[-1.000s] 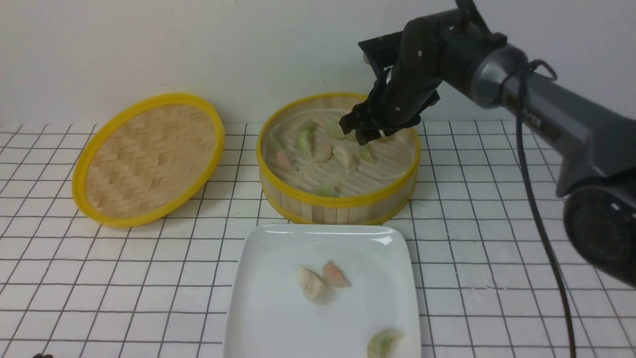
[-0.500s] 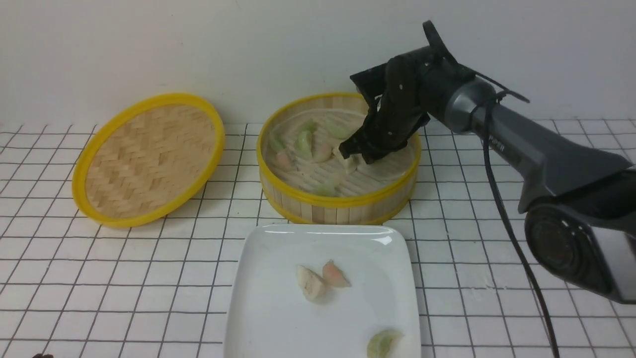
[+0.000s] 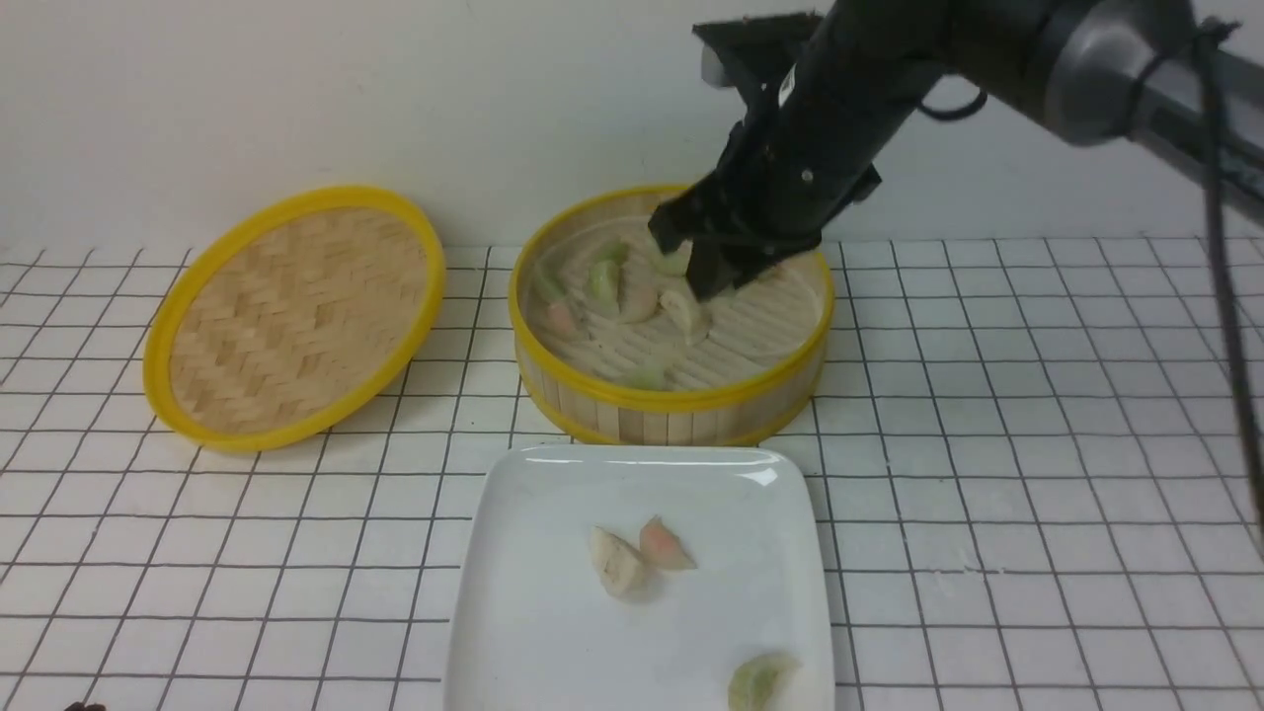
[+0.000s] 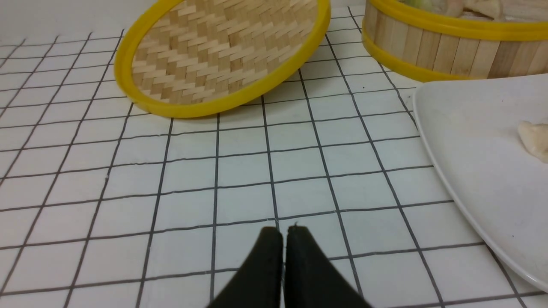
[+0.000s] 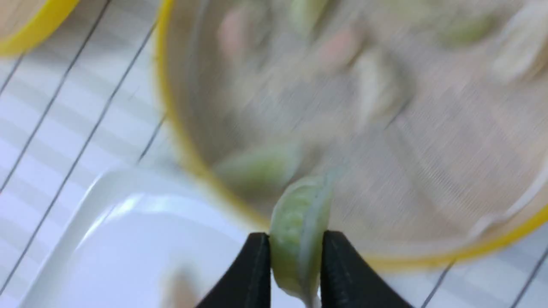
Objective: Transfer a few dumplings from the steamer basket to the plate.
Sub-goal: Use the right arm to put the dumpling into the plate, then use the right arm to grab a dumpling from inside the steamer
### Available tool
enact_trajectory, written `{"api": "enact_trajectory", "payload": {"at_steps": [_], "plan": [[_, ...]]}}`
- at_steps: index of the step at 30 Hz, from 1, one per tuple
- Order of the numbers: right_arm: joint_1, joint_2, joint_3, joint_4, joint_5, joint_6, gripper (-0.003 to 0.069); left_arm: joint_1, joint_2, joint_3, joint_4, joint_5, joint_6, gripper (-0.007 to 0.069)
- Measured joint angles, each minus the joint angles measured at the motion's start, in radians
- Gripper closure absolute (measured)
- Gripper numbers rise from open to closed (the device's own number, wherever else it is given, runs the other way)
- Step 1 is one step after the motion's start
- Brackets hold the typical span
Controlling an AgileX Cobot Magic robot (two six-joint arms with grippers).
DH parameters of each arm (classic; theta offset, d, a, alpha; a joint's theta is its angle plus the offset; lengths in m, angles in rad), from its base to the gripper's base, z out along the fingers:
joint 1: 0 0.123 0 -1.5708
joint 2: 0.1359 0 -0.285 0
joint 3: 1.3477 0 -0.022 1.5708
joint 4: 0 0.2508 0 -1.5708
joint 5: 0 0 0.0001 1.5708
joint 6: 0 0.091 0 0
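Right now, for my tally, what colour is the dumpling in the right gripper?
Pale green; the dumpling shows best in the right wrist view.

Steamer basket (image 3: pixel 681 420): pale wood slats, yellow rim bands. Dumplings (image 3: pixel 604 281) inside basket: pale green, pink, cream. Lid (image 3: pixel 296 316) left of basket: tan herringbone weave, yellow rim. Plate (image 3: pixel 553 632) before basket: glossy white. Tabletop (image 3: pixel 987 444): white, dark grid. Right gripper (image 5: pixel 295 234): black; gripped dumpling (image 5: pixel 299 205): pale green.

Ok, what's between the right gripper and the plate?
In the front view: loose dumplings on the floor of the steamer basket, then its near wall. The right gripper itself grips a green dumpling.
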Motion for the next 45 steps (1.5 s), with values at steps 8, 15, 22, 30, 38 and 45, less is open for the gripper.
{"api": "enact_trajectory", "payload": {"at_steps": [8,15,22,30,38,45], "plan": [[0.123,-0.033,0.312,-0.005,-0.003,-0.011,0.0433,0.000,0.000,0.000,0.000,0.000,0.000,0.0631],[0.116,-0.004,0.294,-0.039,-0.073,-0.011,0.0225,0.000,0.000,0.000,0.000,0.000,0.000,0.0631],[0.036,0.058,0.052,-0.114,-0.181,0.002,0.0185,0.000,0.000,0.000,0.000,0.000,0.000,0.0631],[-0.022,0.336,-0.337,-0.130,-0.170,-0.010,0.0184,0.000,0.000,0.000,0.000,0.000,0.000,0.0631],[-0.030,0.565,-0.553,-0.178,-0.133,-0.010,0.0197,0.000,0.000,0.000,0.000,0.000,0.000,0.0631],[-0.030,0.568,-0.571,-0.199,-0.061,0.006,0.0440,0.000,0.000,0.000,0.000,0.000,0.000,0.0631]]}}
